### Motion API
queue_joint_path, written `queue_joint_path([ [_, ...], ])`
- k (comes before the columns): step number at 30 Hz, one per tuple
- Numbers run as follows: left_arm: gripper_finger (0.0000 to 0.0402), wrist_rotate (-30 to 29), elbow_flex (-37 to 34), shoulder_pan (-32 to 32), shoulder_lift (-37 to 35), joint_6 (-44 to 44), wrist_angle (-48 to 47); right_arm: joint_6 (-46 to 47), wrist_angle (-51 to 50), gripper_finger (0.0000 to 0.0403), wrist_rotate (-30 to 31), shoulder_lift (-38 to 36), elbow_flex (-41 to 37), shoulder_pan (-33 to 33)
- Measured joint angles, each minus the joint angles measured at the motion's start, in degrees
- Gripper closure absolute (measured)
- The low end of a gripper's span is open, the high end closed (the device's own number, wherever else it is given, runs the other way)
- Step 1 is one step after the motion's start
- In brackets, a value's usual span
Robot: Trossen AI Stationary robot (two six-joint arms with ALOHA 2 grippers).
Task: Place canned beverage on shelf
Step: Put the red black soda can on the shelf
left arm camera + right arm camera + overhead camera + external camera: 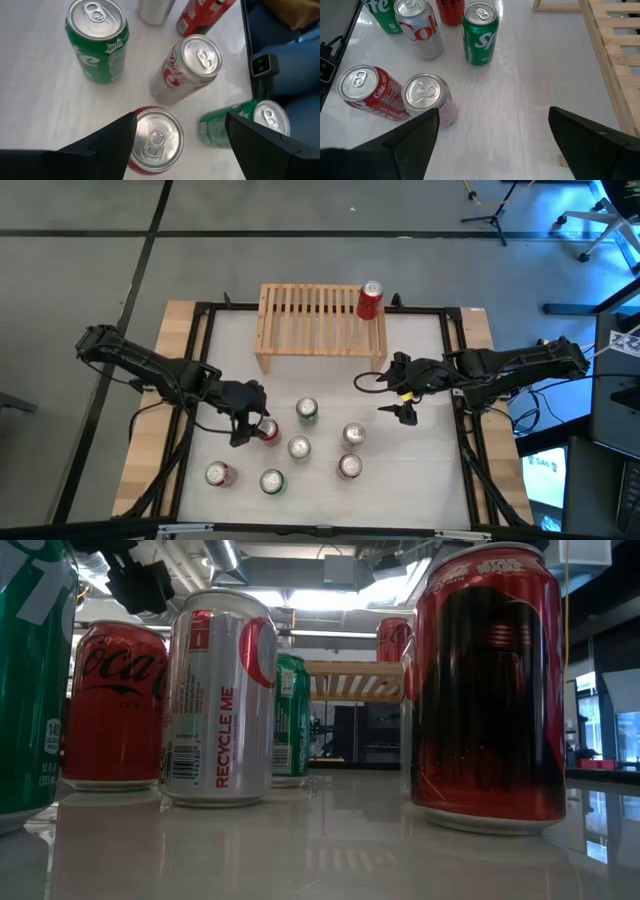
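The light-wood slatted shelf (310,320) stands at the table's far side, with a red can (370,300) upright on its right end. Several cans stand on the white table. My left gripper (250,425) is open over a red can (268,430). In the left wrist view that can (157,140) stands between the fingers, close against one finger (112,142) and far from the other (255,145). My right gripper (400,395) is open and empty over bare table, right of the cans and near the shelf's right front corner. My left gripper comes at the red can from above, slanting down. One finger (125,125) overlaps the can's top rim (142,117) in the wrist view, and I cannot tell whether it touches. The can stands upright on the table.
Near the red can stand a green can (306,411), silver cans (299,447) (354,435), a red-and-silver can (349,466), a green can (272,481) and a red can (217,474). A black frame (455,380) rims the table. Bare table lies in front of the shelf.
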Motion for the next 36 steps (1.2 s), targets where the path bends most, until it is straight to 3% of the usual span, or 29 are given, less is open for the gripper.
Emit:
queue_joint_path([
  [14,0.0106,-0.7,0.0,-0.8,0.0,-1.5,0.4,0.0,0.0,0.0033,0.0,0.0,0.0,0.0],
  [22,0.0106,-7.0,0.0,-2.2,0.4,-1.5,0.4,0.0,0.0,0.0033,0.0,0.0,0.0,0.0],
  [36,0.0106,-7.8,0.0,-2.3,7.8,-3.4,4.5,0.0,0.0,0.0033,0.0,0.0,0.0,0.0],
])
